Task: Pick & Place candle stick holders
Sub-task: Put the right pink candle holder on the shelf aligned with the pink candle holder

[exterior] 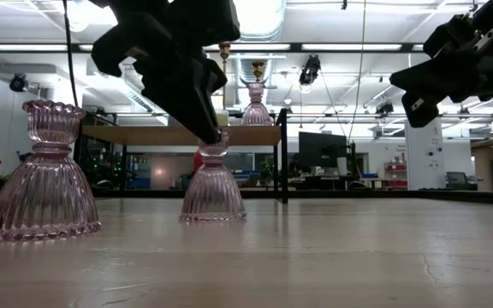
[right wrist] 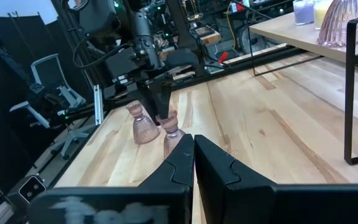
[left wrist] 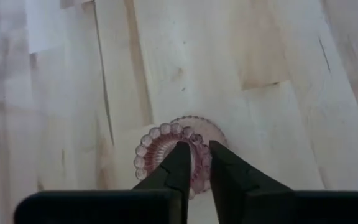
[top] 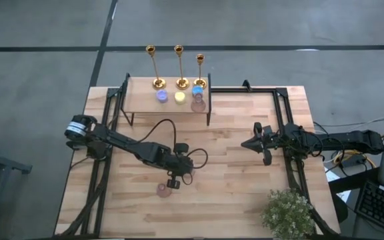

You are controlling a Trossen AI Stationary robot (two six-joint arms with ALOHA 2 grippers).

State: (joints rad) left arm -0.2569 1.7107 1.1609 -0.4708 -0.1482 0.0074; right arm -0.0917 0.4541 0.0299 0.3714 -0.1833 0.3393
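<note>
Item: three gold candle stick holders (top: 179,67), upright in a row along the 12 o'clock edge of a raised shelf (top: 145,101), itself at 12 o'clock on the wooden surface (top: 245,193). Same shelf: purple candle (top: 161,97), yellow candle (top: 179,97), blue candle (top: 197,89), and one pink glass holder on the shelf (top: 197,105) at its 3 o'clock end. Left hand (left wrist: 199,163): at about 7 o'clock on the surface, pointing down onto the beaded top of a ribbed pink glass holder (left wrist: 151,146) standing upright; whether it pinches that rim cannot be told. Second pink holder (exterior: 45,171): upright near the first, apart from it. Right hand (right wrist: 194,149): at 3 o'clock, above the surface, pressed together, empty. Potted plant (top: 287,212): at the 4 o'clock corner.
</note>
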